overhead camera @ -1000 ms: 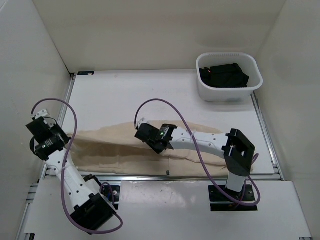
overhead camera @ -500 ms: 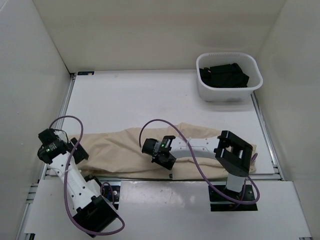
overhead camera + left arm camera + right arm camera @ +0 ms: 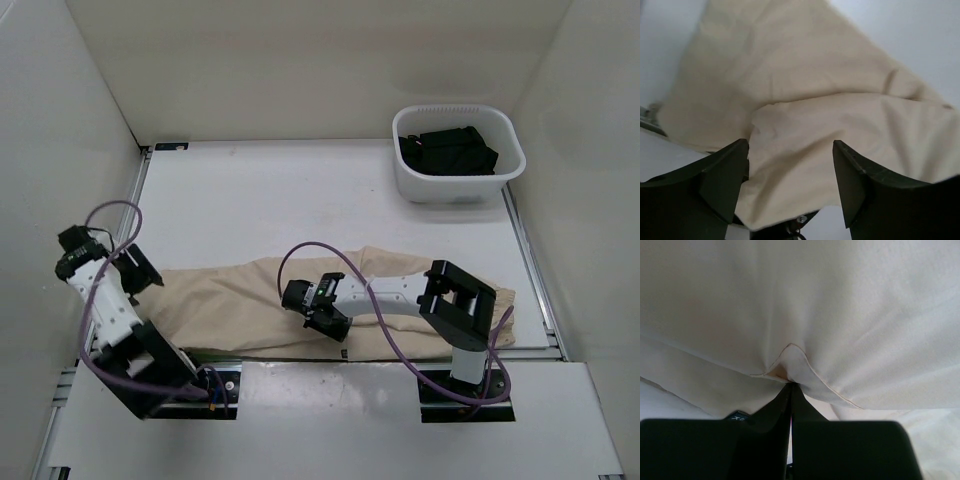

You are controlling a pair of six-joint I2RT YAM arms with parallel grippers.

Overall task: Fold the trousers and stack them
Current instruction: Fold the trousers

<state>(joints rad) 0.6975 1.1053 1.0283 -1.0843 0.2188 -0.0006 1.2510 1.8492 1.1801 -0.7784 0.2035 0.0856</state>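
The light beige trousers [image 3: 230,300] lie stretched left to right along the table's near edge. My left gripper [image 3: 140,272] hovers at their left end, jaws open, nothing between the fingers; in the left wrist view the cloth [image 3: 805,90] lies loose and rumpled under the gripper [image 3: 790,146]. My right gripper [image 3: 328,318] is low at the trousers' middle, shut on a pinched fold of a stitched edge [image 3: 790,365]. In the right wrist view the trousers have a small dark label [image 3: 738,415] just left of the gripper's fingers.
A white bin [image 3: 500,165] holding dark folded clothes stands at the back right. White walls close in the table on the left, back and right. The metal rail [image 3: 300,358] of the table's near edge runs just under the trousers.
My left gripper has opened, let go of the trousers' left end and drawn back to the left. The right gripper, still shut on the cloth, came down toward the near edge.
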